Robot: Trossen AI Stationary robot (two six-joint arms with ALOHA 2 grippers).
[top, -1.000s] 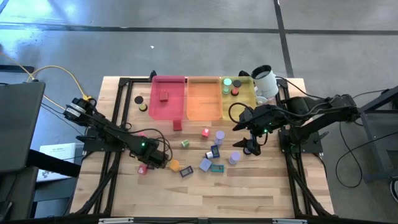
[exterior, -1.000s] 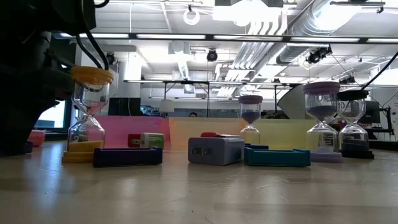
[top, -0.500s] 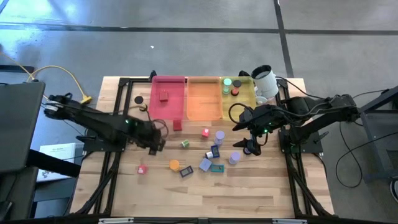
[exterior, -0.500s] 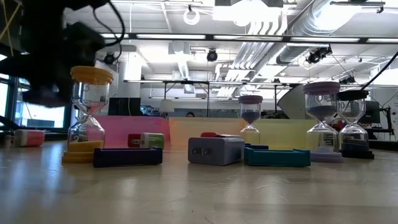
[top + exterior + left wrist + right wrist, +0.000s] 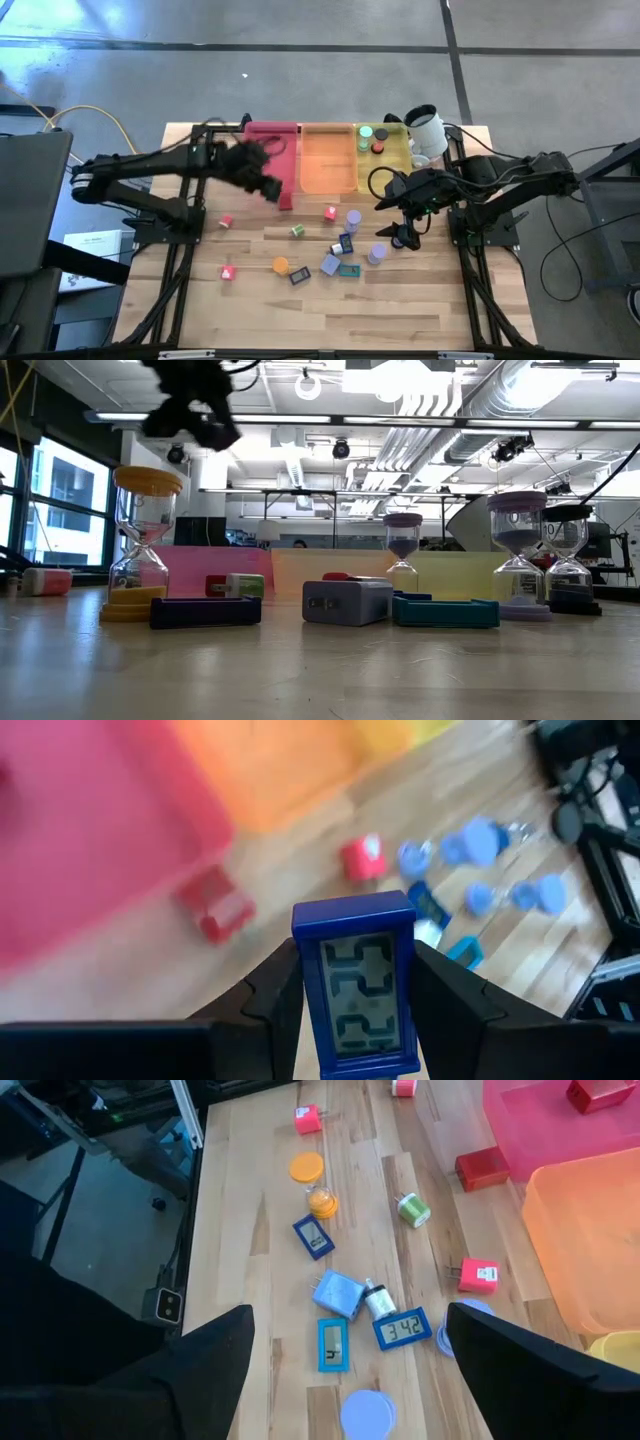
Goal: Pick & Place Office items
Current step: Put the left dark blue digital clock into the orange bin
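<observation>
My left gripper (image 5: 355,982) is shut on a small blue digital clock (image 5: 356,990). In the high view it hangs above the near edge of the pink tray (image 5: 272,140), beside a red block (image 5: 286,201). It shows high up in the low view (image 5: 190,405). My right gripper (image 5: 350,1380) is open and waits (image 5: 404,236) right of the scattered pieces: sand timers (image 5: 353,217), flat clocks (image 5: 346,243), a lavender block (image 5: 329,264), a pink block (image 5: 330,212) and a green one (image 5: 297,230), all resting on the table. My left gripper pinches the blue clock between its two fingers (image 5: 268,992), one on each narrow side edge (image 5: 304,988). The clock is lifted clear of the table, and its display faces the wrist camera.
Pink, orange (image 5: 328,160) and yellow (image 5: 383,150) trays stand side by side at the far edge, with a white cup (image 5: 425,128) to their right. Two pink pieces (image 5: 227,272) lie on the left. The near strip of the table (image 5: 330,320) is bare wood.
My left gripper has risen from the table near the left pieces and swung toward the far edge, to the pink tray, carrying the blue clock lifted clear. In the low view it went from table height to the top of the picture.
</observation>
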